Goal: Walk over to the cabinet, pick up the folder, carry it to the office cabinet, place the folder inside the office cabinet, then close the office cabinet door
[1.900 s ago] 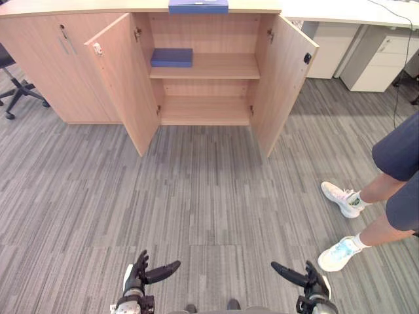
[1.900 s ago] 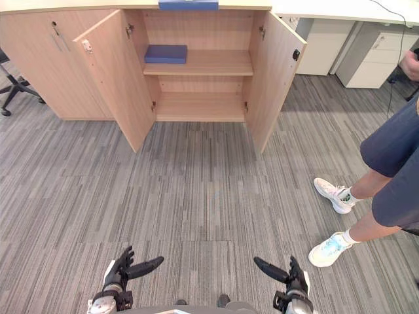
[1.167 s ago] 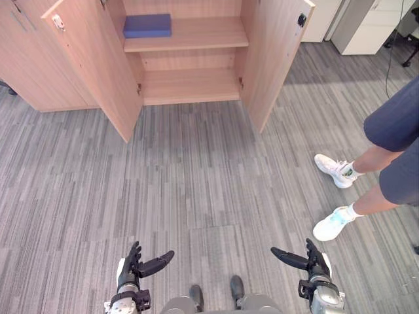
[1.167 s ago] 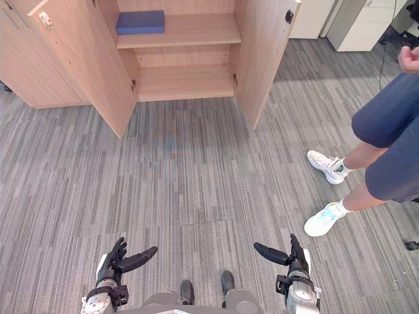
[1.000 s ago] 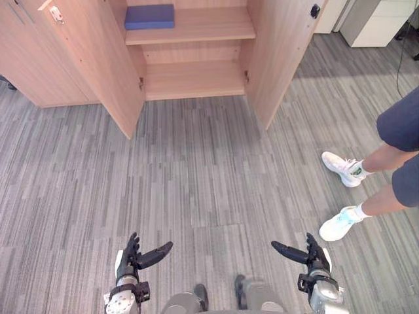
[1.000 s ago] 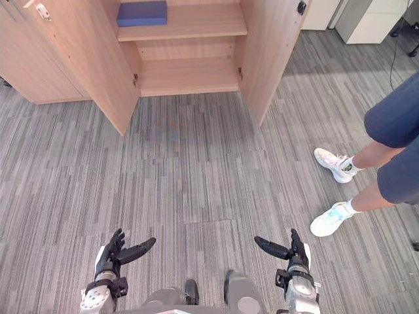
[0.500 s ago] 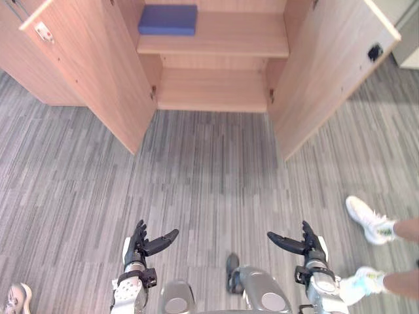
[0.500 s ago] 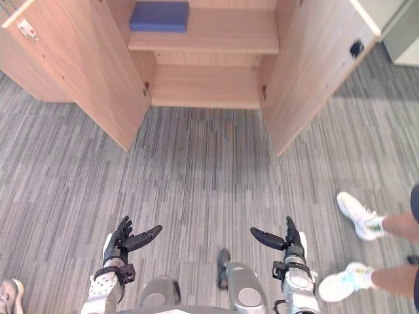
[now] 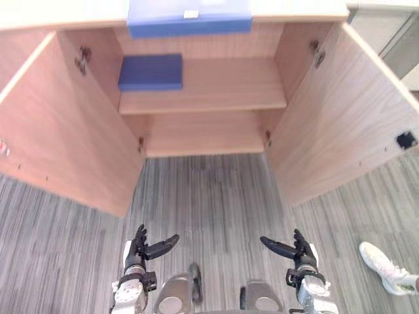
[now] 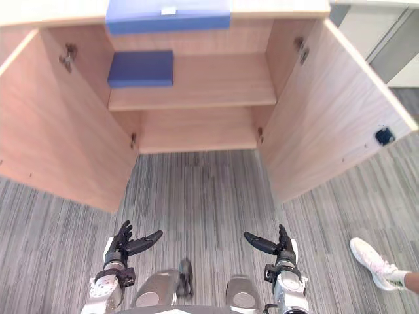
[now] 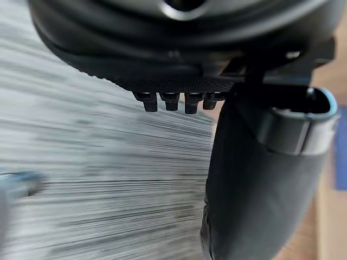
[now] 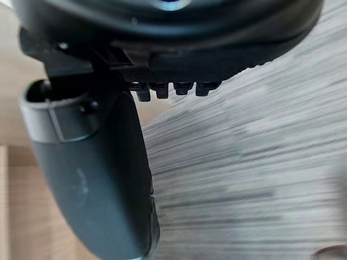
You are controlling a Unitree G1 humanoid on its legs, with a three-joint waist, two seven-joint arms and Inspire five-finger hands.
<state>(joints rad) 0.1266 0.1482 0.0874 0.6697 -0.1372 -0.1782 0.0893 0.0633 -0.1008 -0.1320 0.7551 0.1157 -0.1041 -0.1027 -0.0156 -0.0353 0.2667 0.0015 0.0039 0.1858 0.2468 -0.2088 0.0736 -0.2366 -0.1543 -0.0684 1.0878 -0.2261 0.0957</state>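
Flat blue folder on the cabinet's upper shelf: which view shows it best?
Left eye view: the flat blue folder lies whole and unobstructed, left on the wooden shelf. The right eye view shows the same; the left wrist view catches a blue sliver.

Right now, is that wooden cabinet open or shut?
Open: the left door and right door stand swung outward, baring a blue folder on the upper shelf.

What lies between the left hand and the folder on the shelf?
Bare carpet, then the cabinet bottom, in the left eye view.

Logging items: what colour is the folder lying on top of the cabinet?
Blue, small white label; the folder shows best in left eye view.
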